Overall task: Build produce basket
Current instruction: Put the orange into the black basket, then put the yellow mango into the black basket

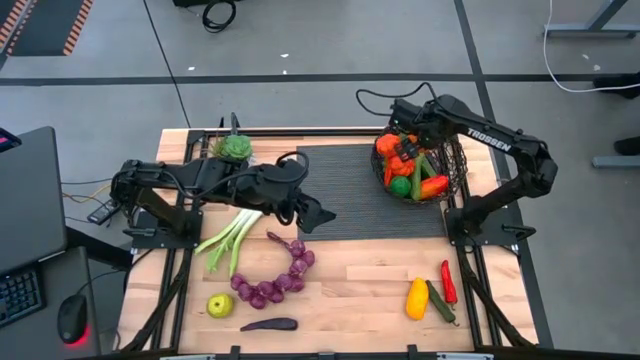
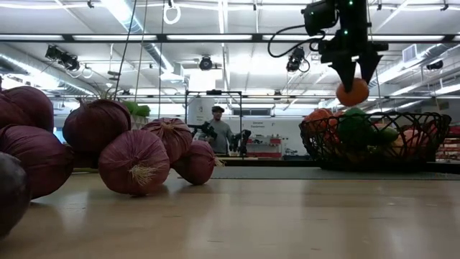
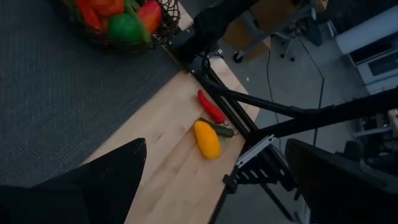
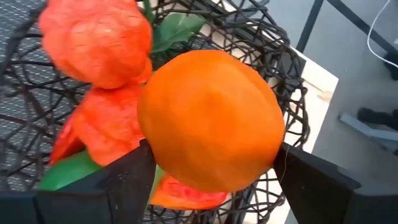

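The dark wire basket [image 1: 455,172] stands on the grey mat at the far right, holding orange, red and green produce [image 1: 405,180]. My right gripper [image 2: 359,78] hangs over it, letting go of an orange [image 4: 211,118]. My left gripper [image 1: 315,213] hovers open above the mat's near left corner, with nothing between its fingers [image 3: 112,180]. On the bare wood lie a leek [image 1: 230,240], a string of purple bulbs [image 1: 278,280], a green-yellow apple [image 1: 220,305], an aubergine [image 1: 268,324], a yellow pepper [image 1: 417,298], a cucumber [image 1: 440,303] and a red chilli [image 1: 449,282]. My right gripper is opening, with the orange's two opposite sides [image 4: 152,146] between its two fingers. In the low view only the free ends of the fingers [image 2: 346,72] reach the fruit's upper part. The fingers point steeply down from above. The orange hangs clear, above the basket's contents.
A green artichoke lies at the far left of the table. The grey mat [image 1: 340,190] covers the far middle. A person [image 2: 218,129] stands in the room beyond the table. Bare wood shows between the purple string and the yellow pepper.
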Controlling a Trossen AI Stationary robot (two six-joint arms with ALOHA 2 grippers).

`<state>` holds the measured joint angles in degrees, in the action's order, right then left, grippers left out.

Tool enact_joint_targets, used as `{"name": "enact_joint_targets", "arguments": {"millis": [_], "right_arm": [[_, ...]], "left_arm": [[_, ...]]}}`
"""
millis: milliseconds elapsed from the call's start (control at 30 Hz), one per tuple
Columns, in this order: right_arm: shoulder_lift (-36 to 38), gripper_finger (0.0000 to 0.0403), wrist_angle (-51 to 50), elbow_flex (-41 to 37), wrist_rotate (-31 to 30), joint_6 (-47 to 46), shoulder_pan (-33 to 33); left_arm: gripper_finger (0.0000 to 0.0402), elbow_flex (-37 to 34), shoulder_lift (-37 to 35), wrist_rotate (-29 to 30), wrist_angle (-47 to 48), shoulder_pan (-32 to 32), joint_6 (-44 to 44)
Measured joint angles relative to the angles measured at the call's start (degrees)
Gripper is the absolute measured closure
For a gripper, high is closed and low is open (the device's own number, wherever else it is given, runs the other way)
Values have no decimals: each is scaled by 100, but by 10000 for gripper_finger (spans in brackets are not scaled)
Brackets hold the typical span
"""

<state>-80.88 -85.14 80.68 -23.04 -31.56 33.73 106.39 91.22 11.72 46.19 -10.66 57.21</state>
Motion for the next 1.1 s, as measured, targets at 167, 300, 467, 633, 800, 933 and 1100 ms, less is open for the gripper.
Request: {"name": "enact_joint_targets", "arguments": {"millis": [167,300,467,633,800,933,1100], "right_arm": [[0,44,0,0,2,263,158],[0,14,-10,0,85,324,173],[0,9,-19,0,879,281,76],[0,9,-341,0,2338,-14,-248],[7,9,-483,0,3295,-537,-976],[61,9,-486,0,3470,-1245,-1789],[79,9,-485,0,3334,-2453,-2921]], "left_arm": [[11,0,0,3,0,0,-109],[11,0,0,1,0,-1,-108],[11,0,0,1,0,0,-105],[11,0,0,1,0,0,-99],[11,0,0,1,-1,0,-98],[11,0,0,1,-2,0,-98],[11,0,0,1,-1,0,-139]]}}
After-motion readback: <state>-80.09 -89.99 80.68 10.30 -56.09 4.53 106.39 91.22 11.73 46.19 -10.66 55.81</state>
